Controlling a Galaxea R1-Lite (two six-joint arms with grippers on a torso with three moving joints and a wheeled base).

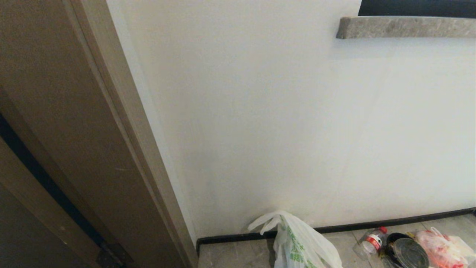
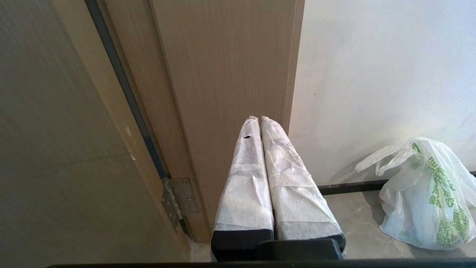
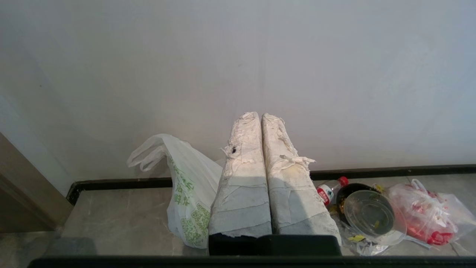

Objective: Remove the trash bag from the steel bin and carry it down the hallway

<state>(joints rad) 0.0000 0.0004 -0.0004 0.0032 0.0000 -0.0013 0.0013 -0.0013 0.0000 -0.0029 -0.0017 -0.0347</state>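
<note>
Plastic bottle (image 1: 372,241), black container (image 1: 405,251), red-print bag (image 1: 444,248)

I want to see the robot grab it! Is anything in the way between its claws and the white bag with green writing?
Nothing visible is. The trash bag sits on the floor by the wall. The shut right gripper and shut left gripper hang in open air. The bottle and black container lie off to one side.

left end effector (image 2: 260,120) & right end effector (image 3: 259,116): fingers pressed together, nothing held, both pointing fwd.
</note>
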